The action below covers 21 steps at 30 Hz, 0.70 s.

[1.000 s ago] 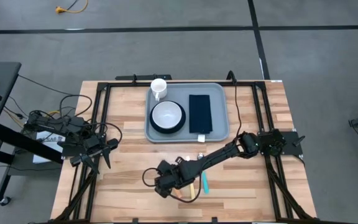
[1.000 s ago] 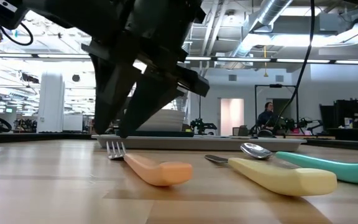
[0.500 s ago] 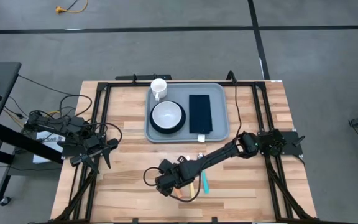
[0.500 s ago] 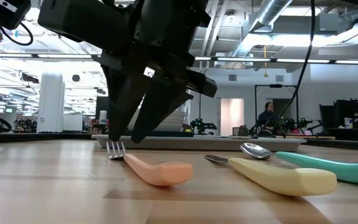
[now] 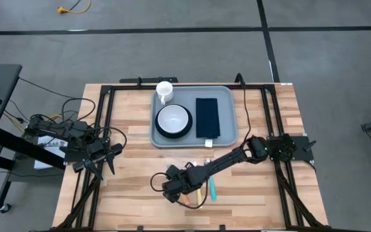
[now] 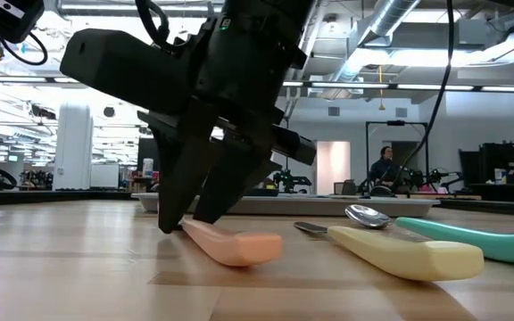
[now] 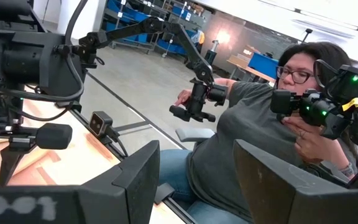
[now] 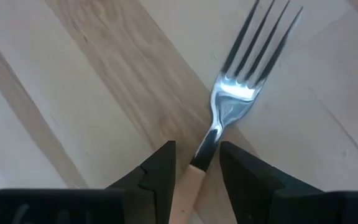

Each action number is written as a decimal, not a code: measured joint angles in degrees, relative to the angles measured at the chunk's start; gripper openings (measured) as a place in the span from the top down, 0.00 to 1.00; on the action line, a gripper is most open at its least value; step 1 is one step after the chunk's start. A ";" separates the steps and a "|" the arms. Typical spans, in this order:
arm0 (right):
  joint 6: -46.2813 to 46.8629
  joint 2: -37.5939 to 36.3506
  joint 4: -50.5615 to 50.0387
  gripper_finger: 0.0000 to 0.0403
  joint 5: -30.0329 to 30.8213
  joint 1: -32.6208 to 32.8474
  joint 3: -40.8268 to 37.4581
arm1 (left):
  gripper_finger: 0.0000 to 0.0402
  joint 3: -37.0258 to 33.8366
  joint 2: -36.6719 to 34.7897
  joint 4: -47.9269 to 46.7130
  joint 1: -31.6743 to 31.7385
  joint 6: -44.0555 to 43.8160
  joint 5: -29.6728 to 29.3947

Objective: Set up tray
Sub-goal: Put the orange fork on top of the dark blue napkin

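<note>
So our right gripper (image 8: pixel 196 163) is down on the desk (image 5: pixel 134 154) with its jaws narrowed to either side of the fork (image 8: pixel 229 106), right at the neck where the metal meets the peach handle. In the right wrist view the fingers (image 8: pixel 157 171) straddle that neck closely, and we can't quite tell if they're actually pinching it yet or just bracketing it. Makes sense to go for that spot: the handle is thick enough to give the jaws something to bite on, while the tines lie too flat.

From the low view the fork's handle (image 6: pixel 235 245) lies flat on the desk, so we reckon it's not lifted yet. Just beside it, on the side away from the left arm, sit the knife (image 6: pixel 400 245) with a yellow handle and a teal-handled spoon (image 6: pixel 480 239), lined up as the cutlery waiting its turn.

The tray (image 5: pixel 227 138) sits past the fork toward the far edge of the desk, well apart from it. It already carries a bowl on a dark plate (image 5: pixel 173 120) and a dark napkin (image 5: pixel 207 117), with a white mug (image 5: pixel 164 91) at its far corner.

Our left gripper (image 5: pixel 102 161) is parked off beside the desk's edge, far from the tray, jaws partly open and holding nothing. A seated person (image 7: pixel 272 124) shows beyond it.
</note>
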 joint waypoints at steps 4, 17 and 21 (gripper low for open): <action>0.45 0.00 0.20 0.70 -0.46 -0.53 0.00 | 0.52 0.00 0.00 0.02 0.00 -0.02 0.00; 2.09 0.00 0.33 0.73 -1.10 -1.38 -0.05 | 0.52 0.00 -0.01 0.04 0.01 -0.06 0.00; 3.41 0.00 0.25 0.76 -1.36 -1.42 -0.07 | 0.52 0.00 0.00 0.04 0.01 -0.05 0.00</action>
